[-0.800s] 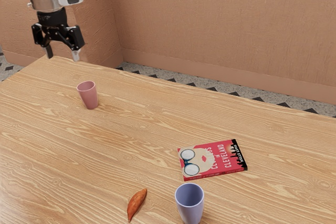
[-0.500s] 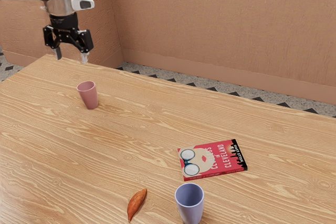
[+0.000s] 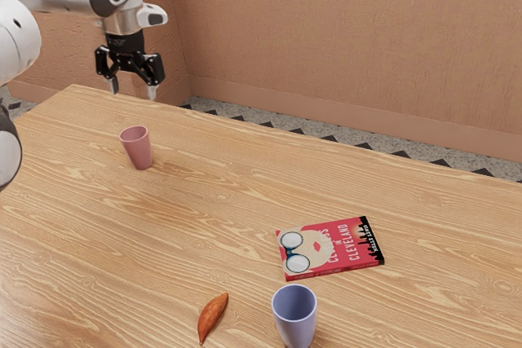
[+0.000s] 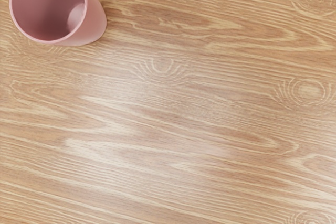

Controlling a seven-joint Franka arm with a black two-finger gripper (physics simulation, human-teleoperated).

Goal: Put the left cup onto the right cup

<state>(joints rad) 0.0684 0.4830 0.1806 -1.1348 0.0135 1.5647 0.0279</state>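
**While the claw (image 3: 132,92) hangs open, the pink cup (image 3: 136,147) stands ungrasped**

Since the black fingers are spread with nothing between them, high in the upper left of the exterior frame, the step in hand looks like the approach to the pick. Just below the claw in that frame, the pink cup, which is the left cup, stands on the table (image 3: 245,185). It is well apart from the lavender cup (image 3: 294,314) at the lower centre.

To do this well, I judge the hand should centre over the pink rim, descend straight and close from two sides without nudging the cup over.

The pink cup stands upright, mouth up, its long axis vertical; the wrist view looks down into its hollow. The lavender cup is likewise upright and mouth-up, so the carry should keep the pink one upright. A red book (image 3: 329,248) and a sweet potato (image 3: 213,317) lie near the lavender cup.
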